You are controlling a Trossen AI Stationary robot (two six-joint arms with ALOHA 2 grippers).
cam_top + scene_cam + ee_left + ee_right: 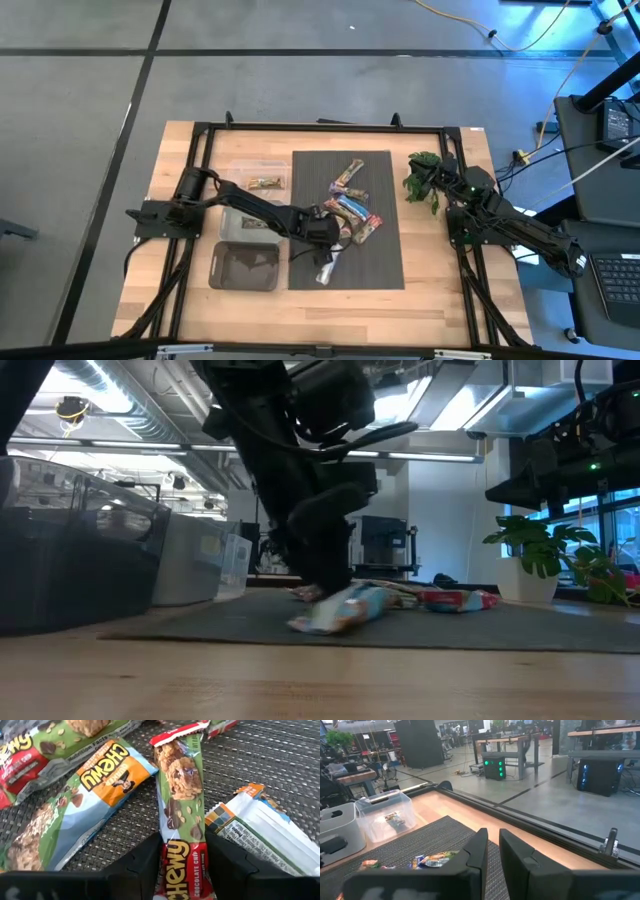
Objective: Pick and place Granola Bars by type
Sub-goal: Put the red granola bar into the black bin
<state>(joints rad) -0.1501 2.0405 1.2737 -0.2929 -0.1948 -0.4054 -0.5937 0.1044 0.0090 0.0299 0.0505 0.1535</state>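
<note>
Several wrapped granola bars lie in a loose heap on the dark woven mat. My left gripper is down among them, part open around a green-and-red Chewy chocolate-chip bar. Beside that bar in the left wrist view lie an orange-and-blue Chewy bar and a white-and-orange bar. A silver-blue bar lies on the mat's near part. One more bar sits in the clear bin. My right gripper is shut, parked off the mat by the table's right edge. My left gripper has the Chewy chocolate-chip bar between its two open fingers, near the logo end. One finger is by each long edge of the wrapper. The fingers slant down from above. The bar lies flat on the mat, its far end pointing away.
A clear bin, a pale grey bin and a dark tray stand left of the mat. A green leafy sprig lies at the mat's far right corner next to the right arm. A black frame borders the table.
</note>
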